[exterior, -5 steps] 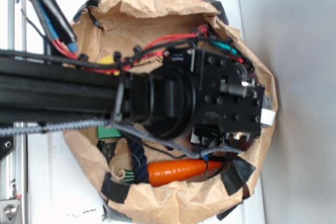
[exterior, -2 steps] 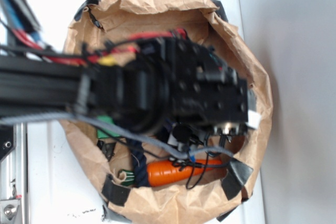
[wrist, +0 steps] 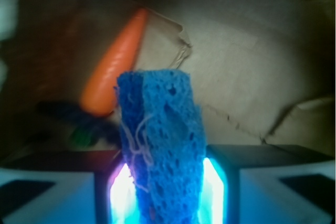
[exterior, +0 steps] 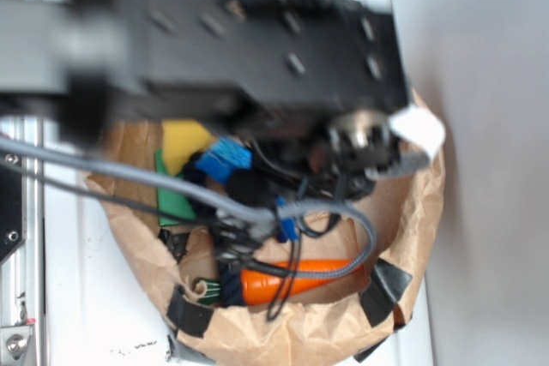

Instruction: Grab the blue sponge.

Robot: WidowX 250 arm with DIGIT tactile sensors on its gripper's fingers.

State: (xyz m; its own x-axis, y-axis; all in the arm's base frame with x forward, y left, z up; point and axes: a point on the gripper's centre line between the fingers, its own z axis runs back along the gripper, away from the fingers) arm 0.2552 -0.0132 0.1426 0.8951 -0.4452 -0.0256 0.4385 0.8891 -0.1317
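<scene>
An orange carrot lies at the bottom of the brown paper bag, beside a dark rope. A yellow sponge with a green layer sits at the bag's left side, partly hidden by grey cables. The blurred black arm covers the bag's upper half. The gripper is clamped on the blue sponge (standing upright between the jaws), held above the carrot.
</scene>
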